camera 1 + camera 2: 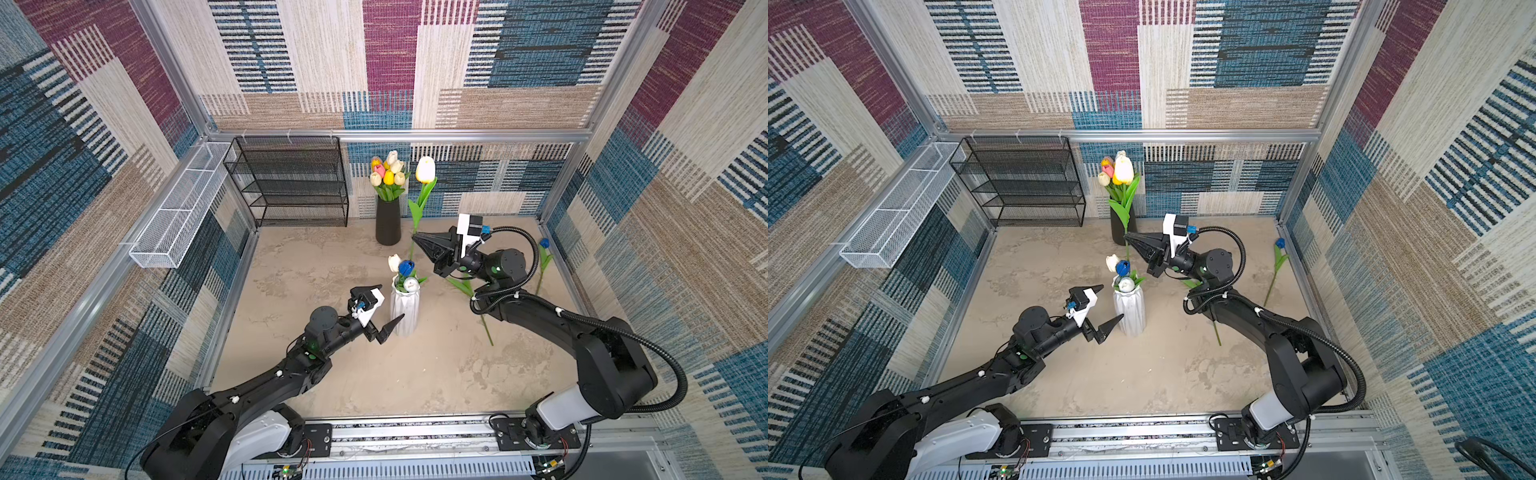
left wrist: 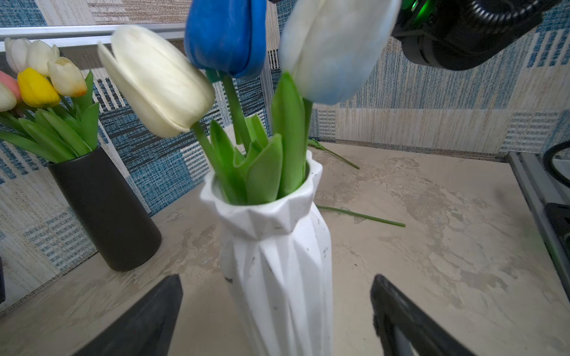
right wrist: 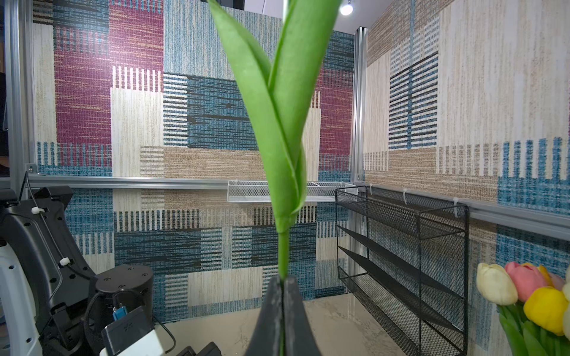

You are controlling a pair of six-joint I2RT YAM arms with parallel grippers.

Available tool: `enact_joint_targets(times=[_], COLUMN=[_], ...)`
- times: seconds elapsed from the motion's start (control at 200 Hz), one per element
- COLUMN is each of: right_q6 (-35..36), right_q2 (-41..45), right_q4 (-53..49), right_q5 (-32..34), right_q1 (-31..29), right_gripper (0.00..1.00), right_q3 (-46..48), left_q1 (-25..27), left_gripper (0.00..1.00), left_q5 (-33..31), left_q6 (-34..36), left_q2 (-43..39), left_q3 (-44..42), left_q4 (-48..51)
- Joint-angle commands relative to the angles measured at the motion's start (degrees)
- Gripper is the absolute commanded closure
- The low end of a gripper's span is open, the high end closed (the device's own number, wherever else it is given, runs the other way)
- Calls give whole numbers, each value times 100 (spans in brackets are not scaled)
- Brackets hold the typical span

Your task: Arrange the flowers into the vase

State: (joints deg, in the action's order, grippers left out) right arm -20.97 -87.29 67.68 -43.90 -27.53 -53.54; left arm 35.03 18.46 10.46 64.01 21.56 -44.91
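A white faceted vase stands mid-table with a cream, a blue and a pale white-blue tulip in it. My left gripper is open, one finger on each side of the vase's body, not touching it in the left wrist view. Behind the white vase my right gripper is shut on the green stem of an upright white tulip. Its head is out of the right wrist view.
A black vase with several tulips stands at the back wall. A blue tulip lies near the right wall. A loose stem lies under the right arm. A black mesh shelf and a white wire basket are back left.
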Motion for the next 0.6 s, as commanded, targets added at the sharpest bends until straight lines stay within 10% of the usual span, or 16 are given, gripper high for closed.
enact_joint_targets(times=[0.0, 0.591], right_q6=[-16, -126], right_q2=[-55, 201], right_q4=[8, -123], right_q5=[10, -23], right_q1=[-7, 2], right_gripper=[100, 100], right_q3=[63, 117], left_q1=[4, 4], left_gripper=[2, 2], left_q5=[123, 113], left_q6=[-185, -166], left_q2=[6, -6], left_q3=[49, 191], left_q4=[-234, -101])
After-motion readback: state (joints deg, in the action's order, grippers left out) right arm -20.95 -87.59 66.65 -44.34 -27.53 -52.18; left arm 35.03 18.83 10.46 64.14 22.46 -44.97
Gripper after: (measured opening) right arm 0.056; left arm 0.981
